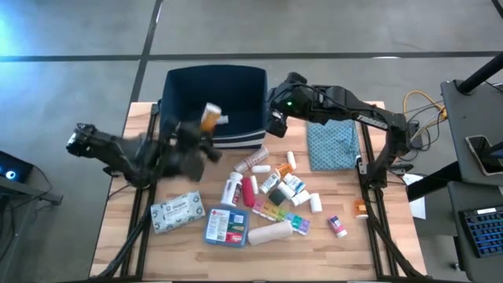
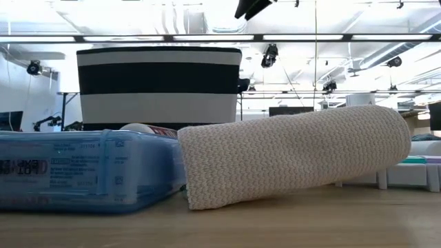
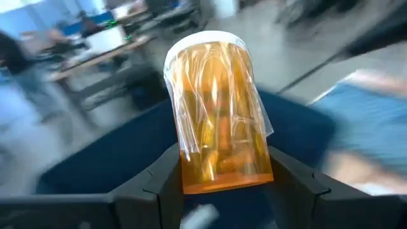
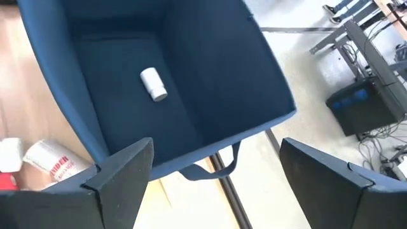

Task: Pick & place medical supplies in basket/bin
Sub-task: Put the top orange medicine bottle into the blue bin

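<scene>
My left gripper (image 1: 203, 130) is shut on an orange pill bottle (image 1: 211, 116) with a white cap and a clear wrapper, over the near part of the dark navy bin (image 1: 236, 82). My right gripper (image 1: 275, 119) hangs open beside the bin's right wall. In its wrist view, open right gripper (image 4: 216, 168), the bin's inside (image 4: 191, 76) holds one white bottle (image 4: 152, 84) lying on the floor. The remaining supplies lie on the table near the bin: grey packet (image 1: 177, 212), blue-red box (image 1: 228, 226), bandage roll (image 1: 269, 233), rainbow organizer (image 1: 279, 214), white bottles (image 1: 267, 177). My left gripper pinches the orange bottle between its two fingers (image 3: 162, 184) at the bottle's bottom end (image 3: 222, 175), opposite the white cap (image 3: 206, 39). The bottle sticks out past the fingers, cap end away from the gripper, lifted clear above the bin.
A teal patterned pouch (image 1: 332, 145) lies on the table right of the bin, under the right arm. In the low view the bandage roll (image 2: 289, 158) and blue box (image 2: 83, 172) fill the foreground, with the striped bin (image 2: 158, 83) behind. Bare table wood lies along the near edge.
</scene>
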Action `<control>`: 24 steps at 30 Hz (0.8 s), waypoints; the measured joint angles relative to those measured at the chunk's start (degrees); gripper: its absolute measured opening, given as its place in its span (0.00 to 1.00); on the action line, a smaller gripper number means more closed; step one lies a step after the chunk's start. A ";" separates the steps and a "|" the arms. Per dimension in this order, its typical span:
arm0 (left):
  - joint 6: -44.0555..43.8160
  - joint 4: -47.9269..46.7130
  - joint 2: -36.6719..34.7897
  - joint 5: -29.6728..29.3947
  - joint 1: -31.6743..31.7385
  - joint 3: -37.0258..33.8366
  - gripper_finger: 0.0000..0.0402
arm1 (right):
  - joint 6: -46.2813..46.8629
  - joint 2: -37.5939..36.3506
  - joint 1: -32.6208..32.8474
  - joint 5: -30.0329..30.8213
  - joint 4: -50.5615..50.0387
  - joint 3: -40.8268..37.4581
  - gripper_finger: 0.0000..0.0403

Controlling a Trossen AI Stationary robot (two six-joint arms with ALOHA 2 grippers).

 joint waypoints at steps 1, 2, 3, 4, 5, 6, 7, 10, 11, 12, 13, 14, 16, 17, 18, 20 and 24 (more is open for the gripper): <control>3.22 0.04 -0.02 3.52 4.31 0.32 0.40 | 0.54 -0.31 0.25 0.00 -0.19 0.00 0.82; 5.71 -0.03 -0.02 7.69 8.34 0.43 0.40 | 1.10 -0.66 0.47 0.00 -0.40 0.00 0.82; 8.05 0.00 0.03 12.61 12.48 0.39 0.40 | 1.58 -0.98 0.68 -0.03 -0.60 0.00 0.82; 10.16 0.65 0.04 16.91 16.26 -0.02 0.40 | 2.21 -1.18 1.03 -0.07 -0.75 0.00 0.82; 12.24 1.48 0.04 20.28 19.32 -0.53 0.40 | 2.84 -1.42 1.18 -0.15 -0.98 0.00 0.82; 14.54 2.61 0.04 23.07 21.80 -0.98 0.40 | 3.49 -1.71 1.39 -0.17 -1.38 0.00 0.82; 16.97 3.89 0.04 24.93 23.59 -1.29 0.40 | 4.15 -1.95 1.73 -0.16 -1.78 0.00 0.82; 23.96 8.21 0.04 28.05 26.58 -1.53 0.40 | 6.92 -2.63 2.43 0.15 -4.02 0.00 0.82; 25.82 9.79 0.04 28.67 27.24 -1.53 0.40 | 7.89 -2.80 2.74 0.21 -4.81 0.00 0.82; 27.21 11.09 0.04 29.26 27.93 -1.53 0.40 | 8.82 -3.04 3.05 0.24 -5.49 0.00 0.82; 28.45 12.30 0.04 30.16 28.72 -1.53 0.40 | 9.62 -3.32 3.26 0.24 -6.40 0.00 0.82; 29.51 13.41 0.04 31.37 29.64 -1.62 0.40 | 10.25 -3.52 3.56 0.24 -7.09 0.00 0.82; 31.17 13.98 0.33 35.62 31.95 -2.25 0.40 | 11.28 -3.94 3.88 0.27 -7.78 0.00 0.82; 31.93 13.63 0.63 38.25 33.34 -2.71 0.40 | 11.51 -4.05 3.89 0.29 -7.85 0.00 0.82; 32.14 13.09 0.93 40.66 34.83 -3.43 0.40 | 11.62 -4.25 3.89 0.28 -7.80 0.00 0.82; 32.25 11.01 1.48 42.51 36.68 -5.30 0.42 | 11.74 -4.35 3.89 0.31 -7.79 0.00 0.82; 31.70 7.66 0.88 39.68 36.47 -7.36 0.53 | 11.73 -4.35 3.89 0.28 -7.83 0.00 0.82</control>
